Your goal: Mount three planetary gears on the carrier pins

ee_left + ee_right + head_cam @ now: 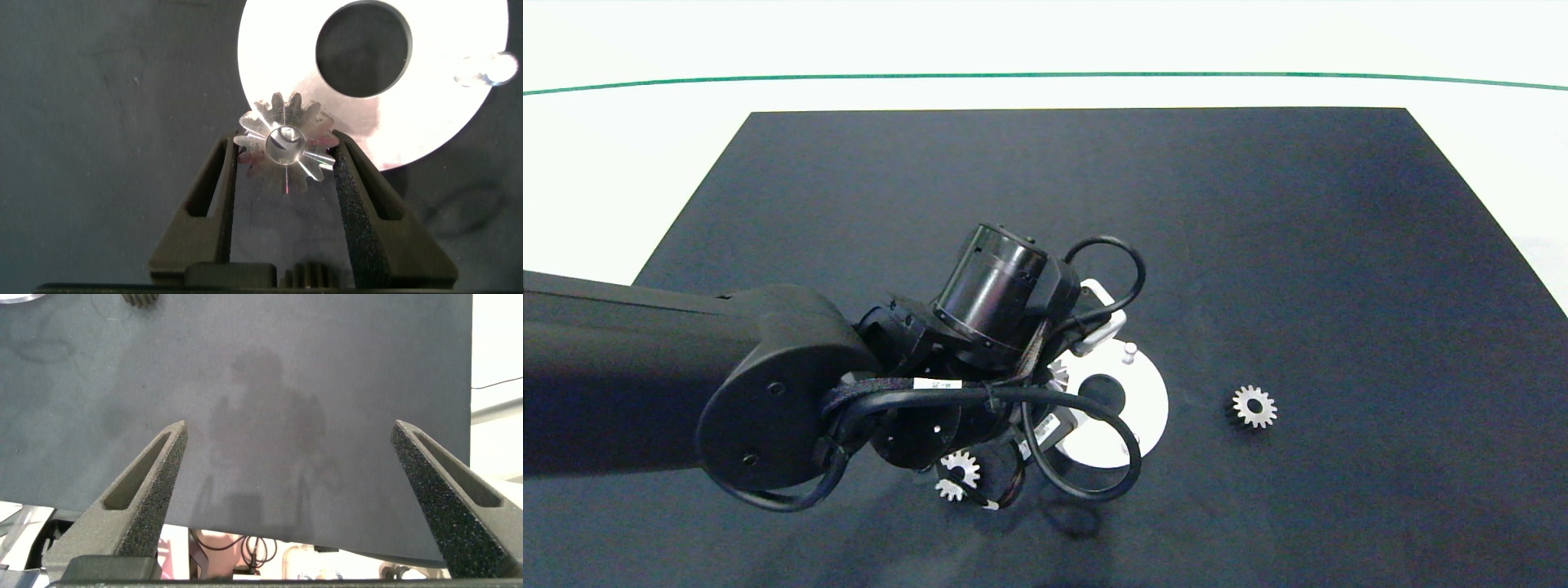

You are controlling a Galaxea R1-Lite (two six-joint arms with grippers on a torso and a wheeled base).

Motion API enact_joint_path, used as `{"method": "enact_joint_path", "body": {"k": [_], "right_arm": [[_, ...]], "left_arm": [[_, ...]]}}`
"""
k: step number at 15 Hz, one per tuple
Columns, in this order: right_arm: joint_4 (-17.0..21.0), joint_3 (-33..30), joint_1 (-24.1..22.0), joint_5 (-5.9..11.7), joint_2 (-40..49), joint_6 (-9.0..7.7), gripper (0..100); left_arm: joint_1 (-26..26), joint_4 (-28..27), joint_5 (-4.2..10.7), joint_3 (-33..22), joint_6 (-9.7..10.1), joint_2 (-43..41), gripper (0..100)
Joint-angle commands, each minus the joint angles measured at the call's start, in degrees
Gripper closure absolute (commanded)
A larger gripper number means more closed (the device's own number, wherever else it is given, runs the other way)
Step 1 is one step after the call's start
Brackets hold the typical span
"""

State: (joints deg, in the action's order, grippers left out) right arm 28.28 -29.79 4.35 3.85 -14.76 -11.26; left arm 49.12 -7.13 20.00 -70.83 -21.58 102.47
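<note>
The left gripper has its two grey fingers pinched on a small silvery metal spur gear, gripping it by the teeth on either side, flat face up. Through the gear's centre hole something pale and round shows, which could be the top of a peg, though I cannot say whether the gear is already over a pin or only hovering at the disc's edge. The gear overlaps the rim of the flat white ring-shaped disc, and one short white cylindrical peg stands bare on the far side of the big centre hole.

From above, the left arm's dark wrist and looping cables cover most of that side of the disc, so only one open pin is plain to see. A second silvery gear lies on the dark mat just beside the wrist, partly behind a cable, and a third sits well apart to the other side of the disc.

So this looks like the first gear being seated. The next move calls for lining the bore squarely over the peg, easing straight down, then opening the fingers without dragging the gear back off.

The right gripper hangs idle over bare mat, fingers spread wide, holding nothing.
</note>
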Motion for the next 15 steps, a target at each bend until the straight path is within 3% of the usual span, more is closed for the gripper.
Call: {"method": "enact_joint_path", "body": {"k": [1,15], "right_arm": [[0.11,0.0,0.04,0.01,-0.09,-0.07,0],[0.11,0.0,0.04,0.01,-0.27,-0.07,0]], "left_arm": [[0.1,0.8,0.12,-0.01,-0.13,0.62,100],[-0.25,1.51,-0.05,0.95,-0.22,0.89,100]]}}
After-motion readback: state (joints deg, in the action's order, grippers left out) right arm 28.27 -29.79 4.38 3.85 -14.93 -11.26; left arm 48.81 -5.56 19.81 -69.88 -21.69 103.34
